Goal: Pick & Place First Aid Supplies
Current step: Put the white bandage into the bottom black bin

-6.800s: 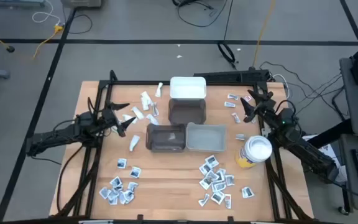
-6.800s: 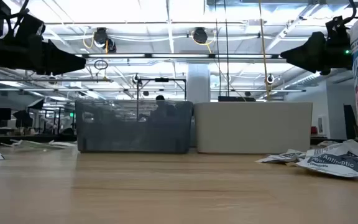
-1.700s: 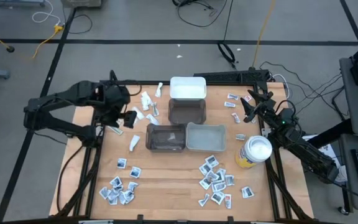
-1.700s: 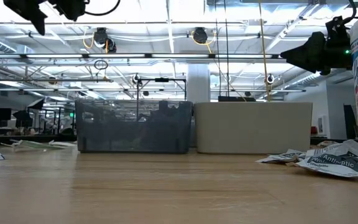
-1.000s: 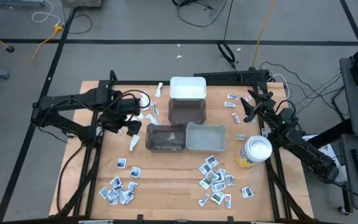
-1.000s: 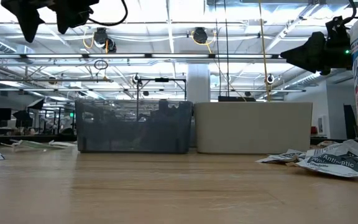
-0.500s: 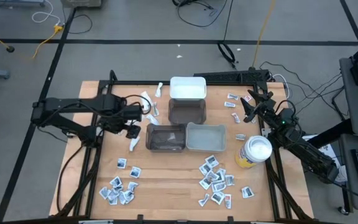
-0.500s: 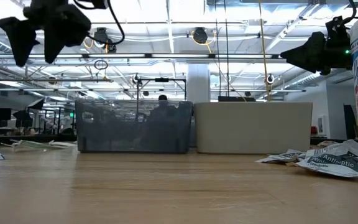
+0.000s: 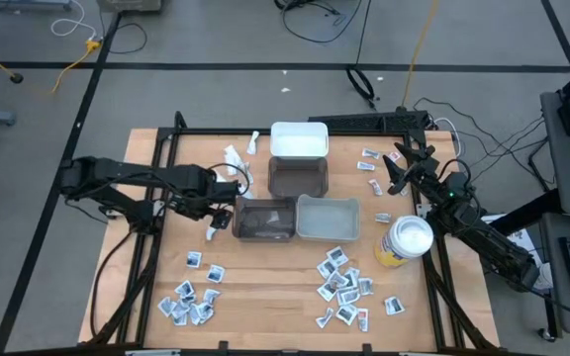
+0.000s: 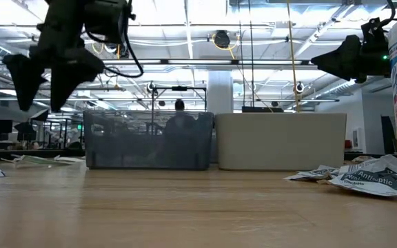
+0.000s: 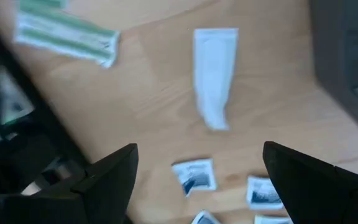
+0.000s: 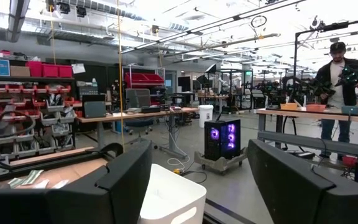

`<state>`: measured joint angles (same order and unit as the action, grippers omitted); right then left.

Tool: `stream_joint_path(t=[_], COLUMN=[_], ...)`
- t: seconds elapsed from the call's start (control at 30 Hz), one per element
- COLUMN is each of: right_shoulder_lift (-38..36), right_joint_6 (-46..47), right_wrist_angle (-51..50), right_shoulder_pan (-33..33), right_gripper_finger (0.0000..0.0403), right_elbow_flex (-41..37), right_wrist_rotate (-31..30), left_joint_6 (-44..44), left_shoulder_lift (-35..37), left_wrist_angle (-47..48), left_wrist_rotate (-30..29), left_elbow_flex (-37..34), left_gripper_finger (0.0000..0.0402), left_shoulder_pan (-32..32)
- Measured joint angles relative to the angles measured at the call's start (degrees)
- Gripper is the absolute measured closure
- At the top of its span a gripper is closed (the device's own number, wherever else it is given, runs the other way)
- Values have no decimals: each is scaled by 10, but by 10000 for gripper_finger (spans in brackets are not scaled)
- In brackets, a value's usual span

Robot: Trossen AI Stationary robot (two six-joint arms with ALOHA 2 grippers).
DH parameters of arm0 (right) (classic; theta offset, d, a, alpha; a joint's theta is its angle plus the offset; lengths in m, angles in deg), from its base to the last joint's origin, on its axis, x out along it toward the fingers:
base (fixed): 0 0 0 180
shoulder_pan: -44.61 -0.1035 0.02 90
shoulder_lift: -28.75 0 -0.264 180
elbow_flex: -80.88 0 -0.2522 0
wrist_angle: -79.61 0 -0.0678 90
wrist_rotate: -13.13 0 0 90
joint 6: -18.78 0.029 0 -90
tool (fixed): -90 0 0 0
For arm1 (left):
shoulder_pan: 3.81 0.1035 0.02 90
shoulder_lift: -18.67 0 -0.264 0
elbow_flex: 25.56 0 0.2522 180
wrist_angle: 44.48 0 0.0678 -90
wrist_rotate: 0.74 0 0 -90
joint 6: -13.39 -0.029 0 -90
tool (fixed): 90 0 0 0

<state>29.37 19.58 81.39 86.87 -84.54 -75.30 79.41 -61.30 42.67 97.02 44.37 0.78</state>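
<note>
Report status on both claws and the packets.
Left claw open above strip wrapper, empty. Right claw open, parked at table edge. Packets lie loose. Nothing blocking.

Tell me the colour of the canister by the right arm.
Yellow canister with a white lid, clearest in the high view.

I see a large open robotics lab: exposed ceiling trusses [image 10: 253,62] with strip lights, workbenches [image 12: 291,115], red storage bins [image 12: 39,70], and 1 person [image 12: 337,74] at a bench.
</note>
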Motion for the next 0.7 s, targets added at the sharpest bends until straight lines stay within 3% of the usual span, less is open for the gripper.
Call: stream_joint_path(t=[0.3,0.7], right_shoulder_lift=[0,0], right_joint_6=[0,0], right_wrist_angle=[0,0], right_shoulder_pan=[0,0], right_gripper_finger=[140,140], right_elbow_flex=[0,0], right_wrist_rotate=[0,0], left_joint_6=[-10,-11], left_shoulder_lift=[-20,-73], left_wrist_angle=[-80,-125], left_wrist_rotate=[-13,-32], left_elbow_flex=[-62,-75], left_gripper_finger=[50,50], left_shoulder_pan=[-2,-27])
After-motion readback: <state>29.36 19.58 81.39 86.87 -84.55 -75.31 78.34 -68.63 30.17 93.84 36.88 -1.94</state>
